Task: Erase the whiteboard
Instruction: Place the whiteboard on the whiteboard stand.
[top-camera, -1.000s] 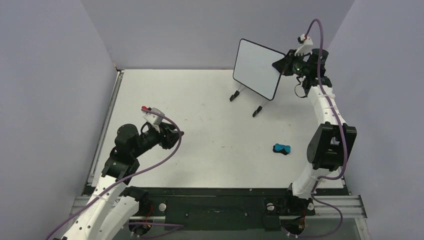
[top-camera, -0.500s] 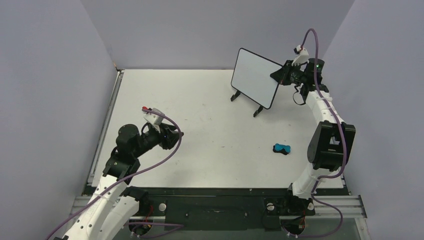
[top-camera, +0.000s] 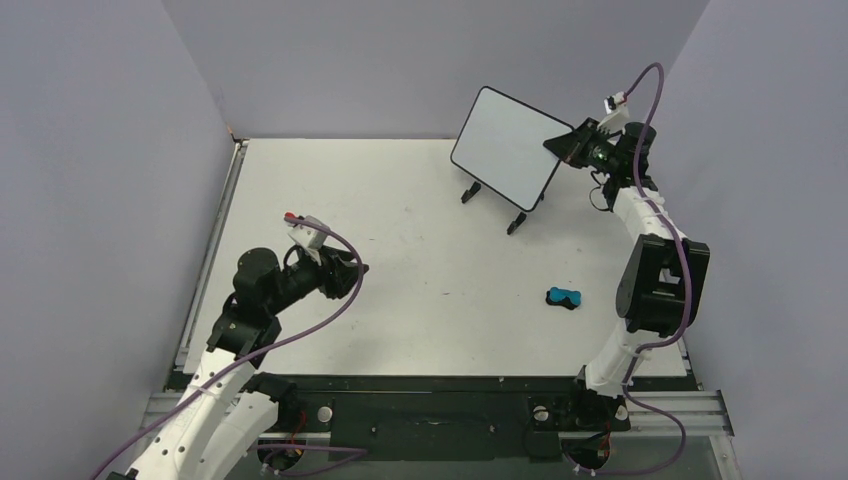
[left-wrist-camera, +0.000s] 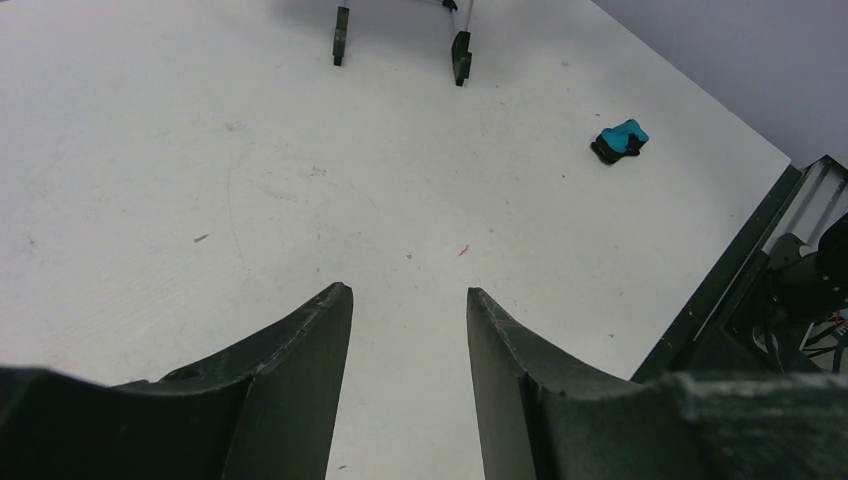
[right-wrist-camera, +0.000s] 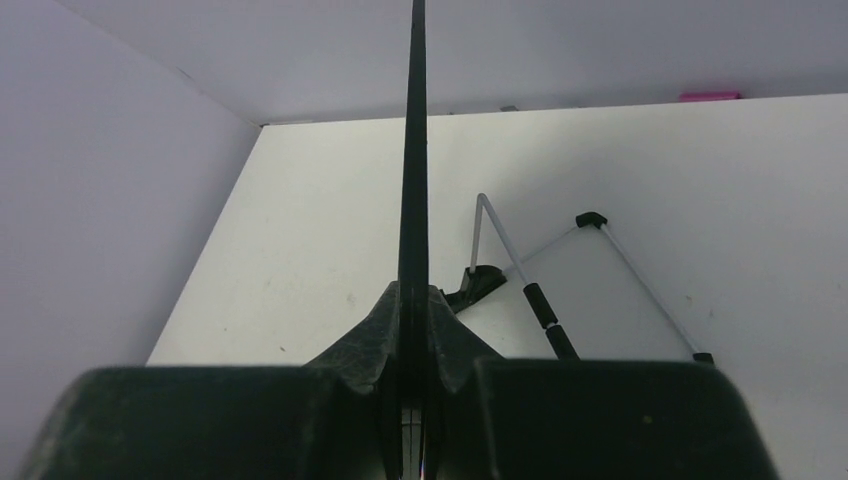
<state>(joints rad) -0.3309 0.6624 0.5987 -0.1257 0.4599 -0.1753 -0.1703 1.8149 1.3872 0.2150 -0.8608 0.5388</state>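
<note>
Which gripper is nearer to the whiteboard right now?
Right. The right gripper is shut on the right edge of the whiteboard, touching it and holding it raised. The left gripper hovers open, well apart from it, toward the near left.

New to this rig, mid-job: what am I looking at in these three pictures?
Two robot arms are bolted at the near edge of a white table. The wide picture looks down from above and behind; the other two come from wrist cameras. The left gripper is open and empty above the table. The right gripper pinches the whiteboard by its edge, so its camera sees it as a thin dark line. The board's face looks clean. A wire easel stand and a blue eraser sit on the table.
</note>
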